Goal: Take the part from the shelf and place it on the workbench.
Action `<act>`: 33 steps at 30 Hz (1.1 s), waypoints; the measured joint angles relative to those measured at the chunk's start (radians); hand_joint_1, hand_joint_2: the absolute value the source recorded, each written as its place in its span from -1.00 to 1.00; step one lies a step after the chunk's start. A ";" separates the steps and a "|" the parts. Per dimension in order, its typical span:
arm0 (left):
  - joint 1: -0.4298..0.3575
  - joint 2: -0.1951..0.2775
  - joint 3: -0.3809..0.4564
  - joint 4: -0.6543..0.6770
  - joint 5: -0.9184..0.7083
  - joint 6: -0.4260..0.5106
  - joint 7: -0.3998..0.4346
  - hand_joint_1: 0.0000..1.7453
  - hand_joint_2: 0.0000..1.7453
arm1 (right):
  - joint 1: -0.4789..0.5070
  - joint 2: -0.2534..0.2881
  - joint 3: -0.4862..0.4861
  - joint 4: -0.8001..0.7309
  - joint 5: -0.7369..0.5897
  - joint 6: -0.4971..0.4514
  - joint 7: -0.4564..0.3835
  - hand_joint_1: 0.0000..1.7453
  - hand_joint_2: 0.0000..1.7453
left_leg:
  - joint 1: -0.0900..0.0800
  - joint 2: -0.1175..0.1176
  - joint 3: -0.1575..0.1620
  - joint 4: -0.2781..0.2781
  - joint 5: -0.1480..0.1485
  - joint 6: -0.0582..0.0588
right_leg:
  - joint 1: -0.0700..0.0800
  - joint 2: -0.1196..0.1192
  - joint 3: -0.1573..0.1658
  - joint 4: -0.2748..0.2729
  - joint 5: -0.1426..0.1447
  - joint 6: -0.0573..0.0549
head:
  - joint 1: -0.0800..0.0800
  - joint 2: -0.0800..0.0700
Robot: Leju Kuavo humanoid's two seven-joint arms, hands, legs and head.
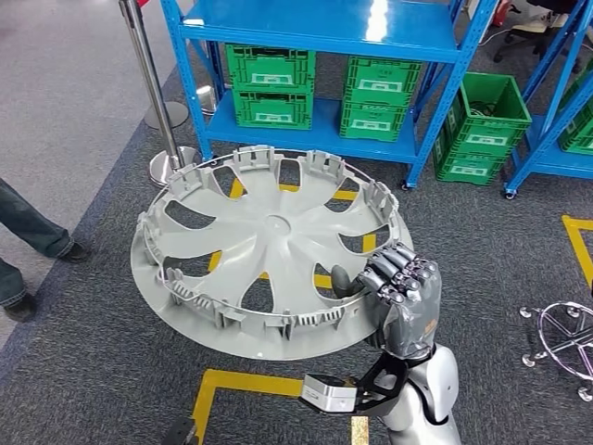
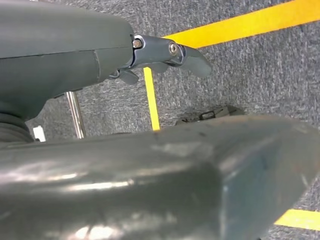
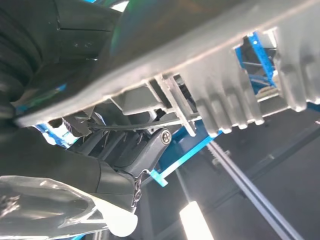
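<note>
Head view looks forward and down from high up, taking in the wheel cover (image 1: 269,250), grey carpet (image 1: 83,371) and blue shelf (image 1: 315,28) beyond. Left wrist view sits close behind the left hand (image 2: 171,52), facing carpet and yellow tape (image 2: 151,100). Right wrist view presses up under the cover's rim at the right hand (image 3: 124,150); cover and shelf are shared with the head view.

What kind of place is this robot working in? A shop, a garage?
Probably a warehouse or workshop test area: blue steel shelving stacked with green plastic crates, yellow floor tape on grey carpet, and the right hand holding a grey wheel cover.
</note>
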 joint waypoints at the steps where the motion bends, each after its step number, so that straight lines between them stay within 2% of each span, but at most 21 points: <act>1: 0.000 0.000 0.000 0.000 0.000 0.000 0.000 -1.00 -1.00 | 0.001 0.000 0.000 -0.003 0.000 0.000 0.000 1.00 1.00 | -0.002 0.006 -0.001 0.002 0.001 -0.001 | 0.002 -0.012 0.044 -0.074 0.031 -0.005 | 0.000 0.000; 3: 0.000 -0.001 -0.001 0.000 -0.002 0.000 0.000 -1.00 -1.00 | -0.002 0.000 0.002 -0.010 0.000 0.000 0.000 1.00 1.00 | -0.009 0.018 -0.005 0.007 0.002 -0.007 | 0.009 -0.045 0.113 -0.202 0.067 -0.016 | -0.001 0.000; 4: 0.000 -0.001 -0.001 0.000 -0.002 0.000 0.000 -1.00 -1.00 | -0.004 0.000 0.002 -0.012 -0.001 0.000 0.000 1.00 1.00 | -0.011 0.026 -0.008 0.009 0.004 -0.011 | 0.012 -0.054 0.126 -0.230 0.070 -0.021 | -0.001 0.000; 6: 0.000 0.000 -0.001 0.000 -0.003 0.000 0.001 -1.00 -1.00 | -0.003 0.000 0.002 -0.015 -0.001 0.000 0.000 1.00 1.00 | -0.012 0.043 -0.012 0.012 0.008 -0.020 | 0.014 -0.042 0.123 -0.236 0.074 -0.029 | -0.002 0.000; 8: -0.001 0.000 -0.002 0.000 -0.003 0.000 0.001 -1.00 -1.00 | -0.001 0.000 0.001 -0.018 0.000 0.000 0.000 1.00 1.00 | -0.009 0.036 -0.018 0.026 -0.006 -0.032 | 0.010 -0.026 0.118 -0.240 0.085 -0.040 | -0.002 0.000; 10: -0.002 -0.001 -0.002 0.000 0.000 0.000 0.005 -1.00 -1.00 | -0.001 0.000 0.003 -0.022 0.003 0.000 0.000 1.00 1.00 | -0.003 0.001 -0.048 0.105 -0.063 -0.044 | 0.005 -0.011 0.113 -0.243 0.094 -0.049 | -0.004 0.000; 12: -0.002 -0.002 -0.002 0.000 0.006 0.002 0.014 -1.00 -1.00 | -0.001 0.000 0.004 -0.026 0.005 0.000 0.000 1.00 1.00 | 0.002 -0.019 -0.100 0.240 -0.132 -0.052 | 0.006 0.008 0.105 -0.241 0.100 -0.053 | -0.005 0.000; 13: -0.002 -0.002 -0.002 0.000 0.008 0.003 0.019 -1.00 -1.00 | -0.001 0.000 0.004 -0.027 0.006 0.000 0.000 1.00 1.00 | 0.004 -0.020 -0.116 0.287 -0.147 -0.054 | 0.006 0.018 0.102 -0.240 0.102 -0.054 | -0.005 0.000; 14: -0.003 -0.003 -0.002 0.000 0.010 0.004 0.021 -1.00 -1.00 | -0.001 0.000 0.004 -0.028 0.006 0.000 0.000 1.00 1.00 | 0.005 -0.021 -0.117 0.300 -0.143 -0.054 | 0.007 0.029 0.099 -0.238 0.104 -0.053 | -0.005 0.000; 16: -0.005 -0.004 -0.002 0.000 0.011 0.004 0.022 -1.00 -1.00 | -0.001 0.000 0.004 -0.028 0.007 0.000 0.000 1.00 1.00 | 0.008 -0.030 -0.068 0.210 -0.083 -0.051 | 0.007 0.051 0.096 -0.233 0.105 -0.050 | -0.006 0.000; 18: -0.007 -0.005 -0.002 0.000 0.011 0.004 0.023 -1.00 -1.00 | -0.002 0.000 0.005 -0.029 0.008 0.000 0.000 1.00 1.00 | 0.013 -0.075 -0.005 0.083 -0.035 -0.045 | 0.007 0.073 0.089 -0.227 0.107 -0.044 | -0.005 0.000; 20: -0.009 -0.007 -0.002 -0.001 0.011 0.004 0.025 -1.00 -1.00 | -0.004 0.000 0.006 -0.032 0.008 0.000 0.000 1.00 1.00 | 0.015 -0.105 0.016 0.028 -0.030 -0.040 | 0.005 0.092 0.074 -0.222 0.114 -0.032 | -0.005 0.000; 22: -0.011 -0.009 -0.002 -0.001 0.011 0.004 0.027 -1.00 -1.00 | -0.003 0.000 0.005 -0.035 0.008 0.000 0.000 1.00 1.00 | 0.015 -0.090 0.013 0.019 -0.028 -0.032 | 0.001 0.108 0.061 -0.222 0.120 -0.019 | -0.007 0.000; 24: -0.012 -0.013 -0.002 -0.001 0.011 0.004 0.028 -1.00 -1.00 | -0.002 0.000 0.005 -0.038 0.008 0.000 0.000 1.00 1.00 | 0.018 -0.068 0.012 0.011 -0.021 -0.020 | 0.002 0.086 0.040 -0.193 0.099 -0.009 | -0.002 0.000; 25: -0.013 -0.014 -0.002 -0.002 0.011 0.004 0.028 -1.00 -1.00 | -0.002 0.000 0.005 -0.039 0.008 0.000 0.000 1.00 1.00 | 0.019 -0.055 0.012 0.008 -0.018 -0.015 | 0.002 0.063 0.017 -0.148 0.072 -0.005 | 0.001 0.000; 27: -0.011 -0.015 -0.002 -0.002 0.011 0.004 0.028 -1.00 -1.00 | -0.004 0.000 0.005 -0.040 0.008 0.000 0.000 1.00 1.00 | 0.016 -0.029 0.009 0.008 -0.017 -0.012 | 0.001 0.023 -0.044 -0.012 0.007 0.002 | 0.007 0.000; 28: -0.010 -0.015 -0.002 -0.002 0.011 0.004 0.028 -1.00 -1.00 | -0.003 0.000 0.005 -0.040 0.008 0.000 0.000 1.00 1.00 | 0.014 -0.015 0.008 0.008 -0.017 -0.012 | 0.000 0.016 -0.068 0.043 -0.012 0.005 | 0.007 0.000; 29: -0.009 -0.015 -0.002 -0.002 0.010 0.004 0.029 -1.00 -1.00 | -0.002 0.000 0.004 -0.041 0.008 0.000 0.000 1.00 1.00 | 0.013 -0.002 0.008 0.009 -0.017 -0.012 | 0.000 0.012 -0.076 0.067 -0.014 0.006 | 0.007 0.000; 30: -0.010 -0.015 -0.002 -0.002 0.008 0.004 0.029 -1.00 -1.00 | -0.001 0.000 0.003 -0.043 0.009 0.000 0.000 1.00 1.00 | 0.013 0.009 0.007 0.010 -0.017 -0.012 | 0.000 0.009 -0.064 0.049 0.003 0.006 | 0.007 0.000; 31: -0.010 -0.015 -0.003 -0.002 0.005 0.004 0.028 -1.00 -1.00 | 0.001 0.000 0.002 -0.049 0.011 0.000 0.000 1.00 1.00 | 0.012 0.019 0.007 0.011 -0.018 -0.013 | 0.000 0.001 -0.031 -0.007 0.033 0.004 | 0.007 0.000; 33: -0.010 -0.013 -0.008 -0.002 -0.002 0.003 0.025 -1.00 -1.00 | 0.002 0.000 0.001 -0.070 0.013 0.000 0.000 1.00 1.00 | 0.008 0.037 0.007 0.015 -0.020 -0.017 | 0.006 -0.035 0.049 -0.149 0.082 -0.003 | 0.008 0.000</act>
